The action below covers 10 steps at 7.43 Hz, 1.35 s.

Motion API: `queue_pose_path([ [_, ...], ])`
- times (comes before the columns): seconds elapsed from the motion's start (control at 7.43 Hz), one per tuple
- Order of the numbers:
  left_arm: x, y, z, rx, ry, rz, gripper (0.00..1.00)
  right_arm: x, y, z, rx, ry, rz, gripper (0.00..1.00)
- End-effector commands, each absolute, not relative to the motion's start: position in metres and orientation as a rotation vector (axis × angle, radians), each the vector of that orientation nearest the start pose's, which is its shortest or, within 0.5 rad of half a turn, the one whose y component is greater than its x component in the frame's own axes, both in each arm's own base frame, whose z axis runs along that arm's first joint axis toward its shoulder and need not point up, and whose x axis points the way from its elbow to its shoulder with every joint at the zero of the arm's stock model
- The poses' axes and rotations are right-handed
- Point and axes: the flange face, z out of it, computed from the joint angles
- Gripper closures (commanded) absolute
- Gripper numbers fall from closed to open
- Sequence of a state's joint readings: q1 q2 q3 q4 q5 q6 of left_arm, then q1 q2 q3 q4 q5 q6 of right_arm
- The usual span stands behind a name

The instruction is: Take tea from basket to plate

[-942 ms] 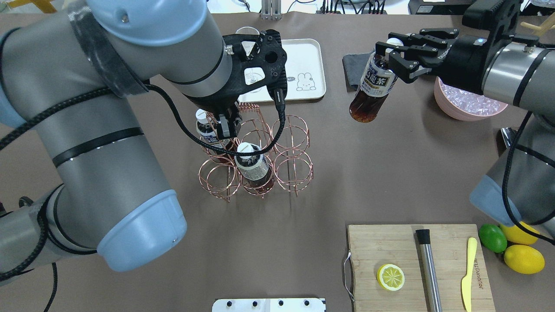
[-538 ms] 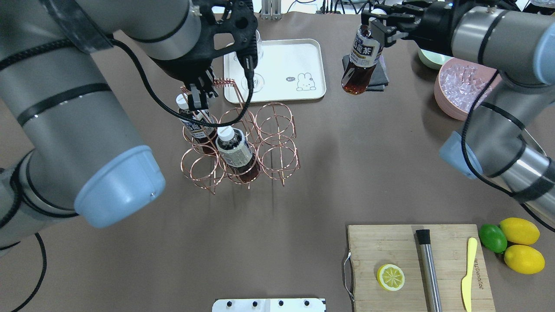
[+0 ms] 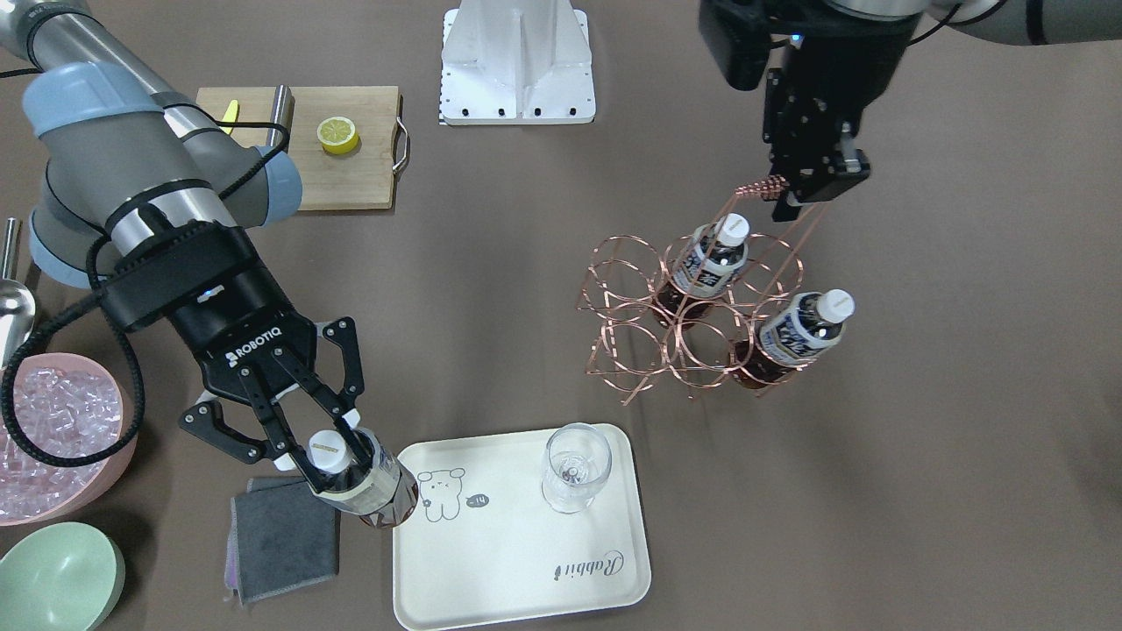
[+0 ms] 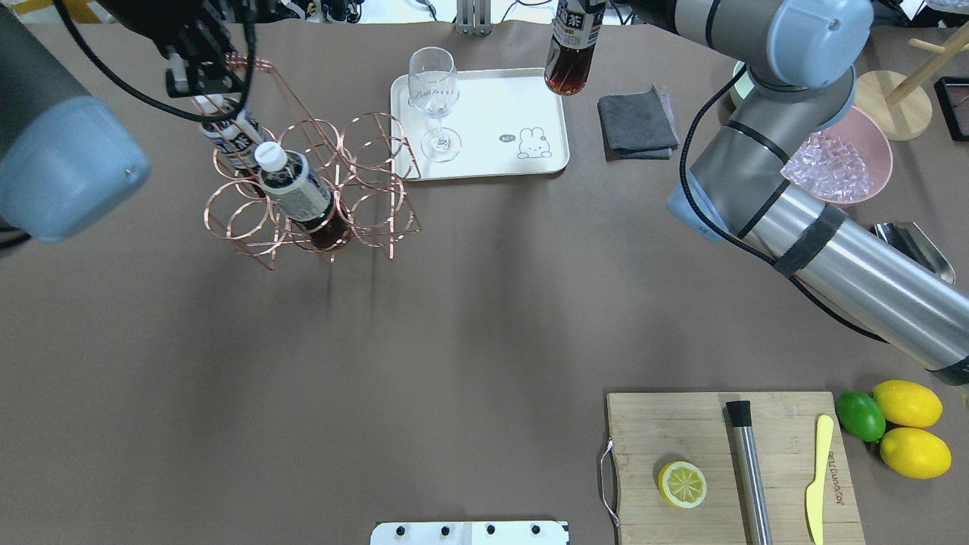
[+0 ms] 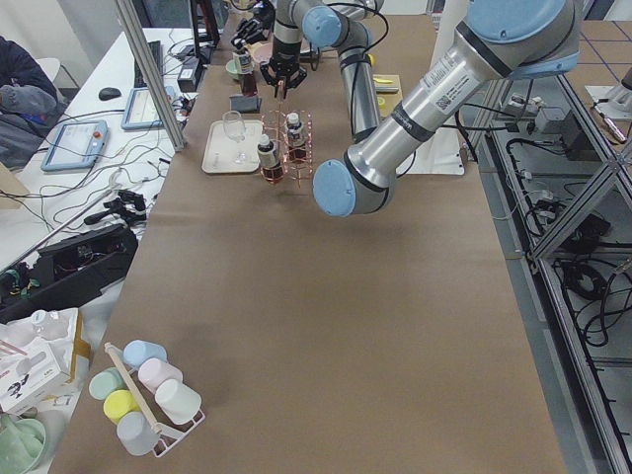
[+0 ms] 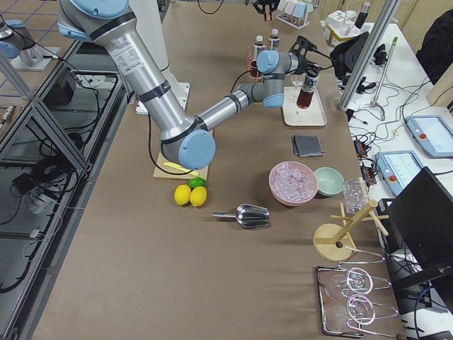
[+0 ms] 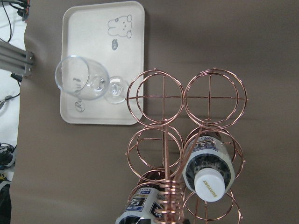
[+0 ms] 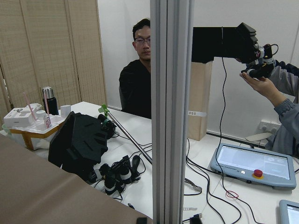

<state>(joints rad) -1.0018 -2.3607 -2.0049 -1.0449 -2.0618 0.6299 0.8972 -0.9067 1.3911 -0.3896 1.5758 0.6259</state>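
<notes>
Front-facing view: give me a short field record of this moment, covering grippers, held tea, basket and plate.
right gripper: shut on the held tea bottle at its neck
held tea bottle: over the plate edge, by the bear drawing, not released
left gripper: shut on the basket at its handle
basket: two tea bottles in its rings, four rings empty
plate: wine glass stands on it
</notes>
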Motion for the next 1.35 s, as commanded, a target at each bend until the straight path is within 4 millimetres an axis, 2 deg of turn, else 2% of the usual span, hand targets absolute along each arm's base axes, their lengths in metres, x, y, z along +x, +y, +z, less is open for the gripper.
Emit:
queue_pose_path([
  [0.0,0.148,-0.556,0.166,0.669,0.488,1.202,1.00,-0.401,-0.614,0.206,1.340,-0.993,0.009,1.00],
  [0.13,0.106,-0.562,0.199,0.599,0.511,1.117,1.00,-0.425,-0.603,0.214,1.341,-0.983,0.023,1.00],
  [0.27,0.069,-0.565,0.229,0.553,0.513,1.042,1.00,-0.443,-0.602,0.224,1.339,-0.974,0.031,1.00],
  [0.4,0.041,-0.565,0.250,0.527,0.509,0.990,1.00,-0.451,-0.605,0.230,1.347,-0.970,0.043,1.00],
  [0.54,0.019,-0.562,0.274,0.530,0.480,1.064,1.00,-0.457,-0.610,0.231,1.343,-0.962,0.042,1.00],
  [0.81,-0.002,-0.554,0.312,0.537,0.440,1.226,1.00,-0.466,-0.617,0.238,1.324,-0.947,0.035,1.00],
  [0.94,-0.002,-0.552,0.324,0.564,0.416,1.329,1.00,-0.467,-0.617,0.242,1.318,-0.944,0.032,1.00],
  [1.21,-0.005,-0.551,0.347,0.576,0.404,1.386,1.00,-0.470,-0.619,0.246,1.310,-0.937,0.028,1.00],
])
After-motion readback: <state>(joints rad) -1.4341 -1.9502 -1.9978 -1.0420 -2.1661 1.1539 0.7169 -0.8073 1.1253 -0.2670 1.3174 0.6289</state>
